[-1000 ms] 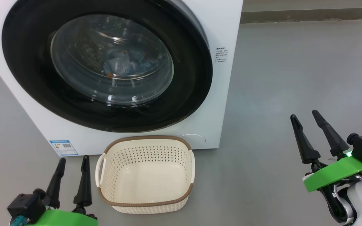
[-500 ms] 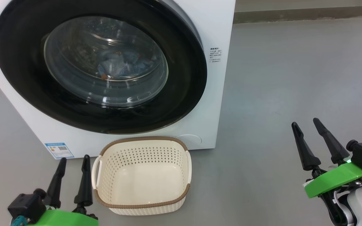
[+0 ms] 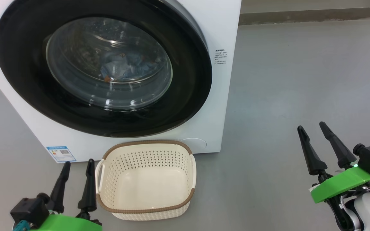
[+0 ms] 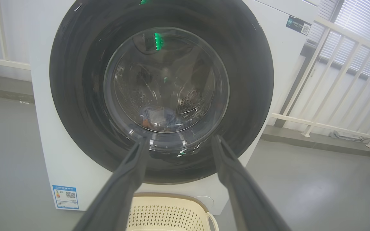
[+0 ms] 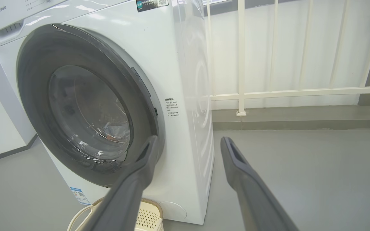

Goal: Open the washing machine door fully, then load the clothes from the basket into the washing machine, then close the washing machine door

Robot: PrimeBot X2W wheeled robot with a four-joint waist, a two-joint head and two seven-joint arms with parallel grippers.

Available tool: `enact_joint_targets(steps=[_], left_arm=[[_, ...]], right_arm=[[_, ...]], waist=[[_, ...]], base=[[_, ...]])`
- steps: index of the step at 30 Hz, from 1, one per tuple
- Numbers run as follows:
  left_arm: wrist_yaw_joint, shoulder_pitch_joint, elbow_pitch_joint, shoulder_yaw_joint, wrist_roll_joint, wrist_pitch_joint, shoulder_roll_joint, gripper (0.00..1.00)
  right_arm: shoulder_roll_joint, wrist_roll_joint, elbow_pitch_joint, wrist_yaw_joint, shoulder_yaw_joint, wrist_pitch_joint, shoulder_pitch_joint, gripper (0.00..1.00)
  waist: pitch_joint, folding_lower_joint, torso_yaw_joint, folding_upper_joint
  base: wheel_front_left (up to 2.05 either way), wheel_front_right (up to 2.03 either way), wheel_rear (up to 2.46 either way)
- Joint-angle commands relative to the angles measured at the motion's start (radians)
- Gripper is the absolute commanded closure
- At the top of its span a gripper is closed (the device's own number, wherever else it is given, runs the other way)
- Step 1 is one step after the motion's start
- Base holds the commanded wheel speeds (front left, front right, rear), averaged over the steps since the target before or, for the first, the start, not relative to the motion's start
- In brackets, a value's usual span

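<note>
Both spread and empty: left gripper [image 3: 79, 162] at 7 o'clock, right gripper [image 3: 311, 125] at 4. The clothes [image 3: 124, 65] lie behind the washing machine door [image 3: 191, 80] at 11, basket [image 3: 146, 142] bare at 6. It looks shut, so just confirm the door sits flush.

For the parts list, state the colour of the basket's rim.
Brown, woven-look; the basket rim shows best in the head view.
</note>
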Motion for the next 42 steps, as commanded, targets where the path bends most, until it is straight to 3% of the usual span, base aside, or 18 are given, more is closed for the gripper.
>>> enact_joint_targets(steps=[1, 42], left_arm=[[0.003, -0.009, -0.021, 0.031, -0.004, -0.009, 0.025, 0.00], [0.025, -0.007, -0.038, 0.018, -0.023, -0.005, 0.041, 0.00]], right_arm=[[-0.017, -0.007, -0.019, -0.003, 0.015, -0.005, -0.005, 0.00], [-0.009, -0.006, -0.012, -0.003, 0.014, -0.005, -0.005, 0.00]], waist=[[0.000, 0.0000, 0.000, 0.0000], [0.006, 0.0000, -0.002, 0.0000]], base=[[0.00, 0.00, 0.00], [0.00, 0.00, 0.00]])
